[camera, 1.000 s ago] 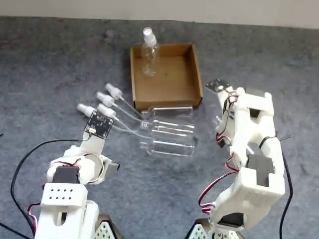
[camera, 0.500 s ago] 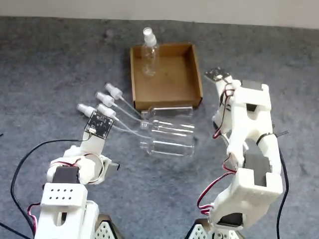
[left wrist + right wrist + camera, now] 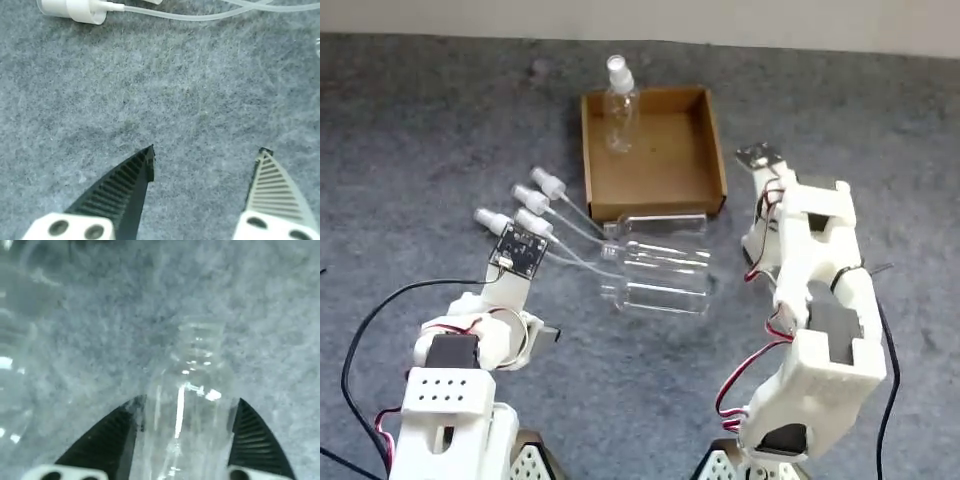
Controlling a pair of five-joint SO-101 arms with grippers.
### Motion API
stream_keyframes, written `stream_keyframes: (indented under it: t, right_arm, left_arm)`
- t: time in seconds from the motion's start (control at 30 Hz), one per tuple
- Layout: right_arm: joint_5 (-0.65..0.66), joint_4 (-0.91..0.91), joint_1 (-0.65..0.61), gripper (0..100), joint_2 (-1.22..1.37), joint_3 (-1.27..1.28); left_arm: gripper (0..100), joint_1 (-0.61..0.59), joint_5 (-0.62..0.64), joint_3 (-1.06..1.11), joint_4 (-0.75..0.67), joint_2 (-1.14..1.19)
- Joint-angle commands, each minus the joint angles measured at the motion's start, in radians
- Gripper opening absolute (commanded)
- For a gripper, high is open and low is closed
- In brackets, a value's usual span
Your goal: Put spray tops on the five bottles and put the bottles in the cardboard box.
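Two tools over a grey fuzzy bench [image 3: 420,120]: left tool [image 3: 207,152] wide open and empty, right tool [image 3: 188,402] closing on an uncapped clear bottle [image 3: 200,350].
Shallow cardboard box [image 3: 670,165] holds one upright capped bottle [image 3: 618,115] at its far corner. Three clear plastic bottles [image 3: 660,258] lie side by side just before the box, with four white spray tops [image 3: 532,200] on thin tubes beside them. Left wrist view shows ribbed jaws over bare felt near one spray top [image 3: 75,9]. Right wrist view shows the threaded neck of the bottle between the jaws.
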Motion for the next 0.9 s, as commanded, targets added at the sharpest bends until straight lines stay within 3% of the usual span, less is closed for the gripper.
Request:
stream_keyframes:
  t: [0.0, 0.3, 0.5, 0.87]
  right_arm:
    - [-0.034, -0.028, -0.007, 15.2, -0.047, -0.004]
    - [-0.11, -0.002, -0.015, 0.0, -0.156, -0.001]
    - [-0.115, 0.091, -0.125, 0.4, -0.292, 0.039]
    - [-0.06, -0.082, -0.216, 0.4, -0.857, 0.671]
  left_arm:
    - [25, 0.002, -0.008, -0.002, -0.02, 0.001]
    - [25, 0.002, -0.003, -0.005, -0.02, 0.004]
    - [25, -0.022, -0.002, -0.096, 0.035, 0.012]
    - [25, -0.081, -0.002, -0.516, 0.278, 0.117]
